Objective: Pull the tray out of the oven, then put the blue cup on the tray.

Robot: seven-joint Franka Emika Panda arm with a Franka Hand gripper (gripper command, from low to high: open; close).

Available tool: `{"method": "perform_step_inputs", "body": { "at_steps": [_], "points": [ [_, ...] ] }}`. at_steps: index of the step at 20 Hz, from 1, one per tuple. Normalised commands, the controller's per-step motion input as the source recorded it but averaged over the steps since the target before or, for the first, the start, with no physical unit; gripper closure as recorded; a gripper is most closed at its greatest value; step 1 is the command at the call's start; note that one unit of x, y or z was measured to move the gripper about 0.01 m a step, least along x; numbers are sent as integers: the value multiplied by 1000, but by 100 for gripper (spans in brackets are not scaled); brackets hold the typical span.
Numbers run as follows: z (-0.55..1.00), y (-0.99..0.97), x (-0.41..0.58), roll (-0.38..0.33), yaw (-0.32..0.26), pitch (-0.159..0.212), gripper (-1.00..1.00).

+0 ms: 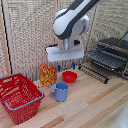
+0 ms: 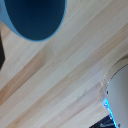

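Wood table (image 1: 95,107) carries everything we see. The oven (image 1: 112,54) sits at the exterior view's right, door down, with the tray (image 1: 107,60) showing inside its mouth. The blue cup (image 1: 60,91) stands upright between the red basket (image 1: 19,96) and the red bowl (image 1: 69,76). Above the cup and bowl hangs the gripper (image 1: 65,66), holding nothing, and its fingers stand wide open.

we see the basket (image 1: 19,97) at the exterior view's left, the cup (image 1: 60,91) just before the bowl (image 1: 69,76), and the oven (image 1: 111,55) at the right on the table (image 1: 90,107).
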Motion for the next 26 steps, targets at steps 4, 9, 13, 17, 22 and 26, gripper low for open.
{"method": "perform_step_inputs", "body": {
  "at_steps": [4,9,13,17,22,26],
  "points": [
    [-252,-294,49,27,42,-56,-100],
    [-231,-39,53,65,48,-59,-100],
    [-222,465,-1,43,81,-19,-100],
    [-183,496,-29,7,46,-2,-100],
    [-91,56,-257,-74,126,1,-100],
    [323,-271,-354,-25,113,-45,-100]
  ]
}}
